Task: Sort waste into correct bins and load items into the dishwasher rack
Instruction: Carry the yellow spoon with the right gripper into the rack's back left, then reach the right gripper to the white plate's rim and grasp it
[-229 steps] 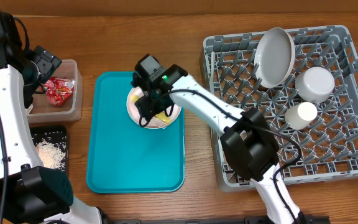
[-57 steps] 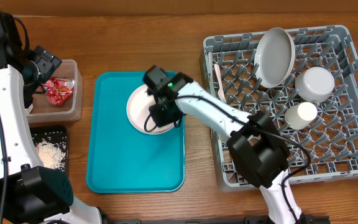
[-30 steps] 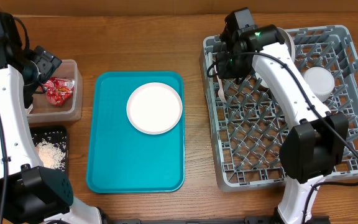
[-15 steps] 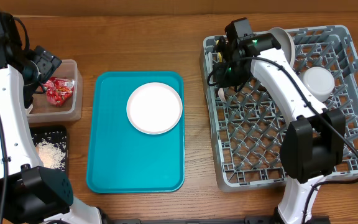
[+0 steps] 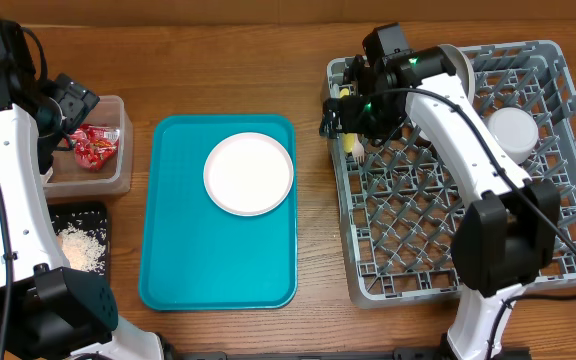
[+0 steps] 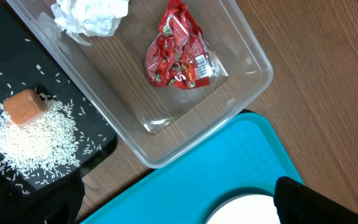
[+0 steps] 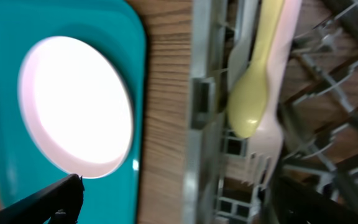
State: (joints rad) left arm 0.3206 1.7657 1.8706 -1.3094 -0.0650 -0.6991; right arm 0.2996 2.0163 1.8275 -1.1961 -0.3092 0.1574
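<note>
The right end effector (image 5: pixel 356 112) hung open over the yellow spoon (image 7: pixel 257 81), lying among pale utensils (image 7: pixel 271 140) at the far-left edge of the dishwasher rack (image 5: pixel 438 230). The left end effector (image 6: pixel 179 199), also open, hovered above the clear tub (image 6: pixel 166 124). A sideways retreat could flick the spoon out.

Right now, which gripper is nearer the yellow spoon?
Right. The right gripper hangs directly over the yellow spoon at the rack's left edge; the left gripper is far across the table, over the clear tub.
</note>
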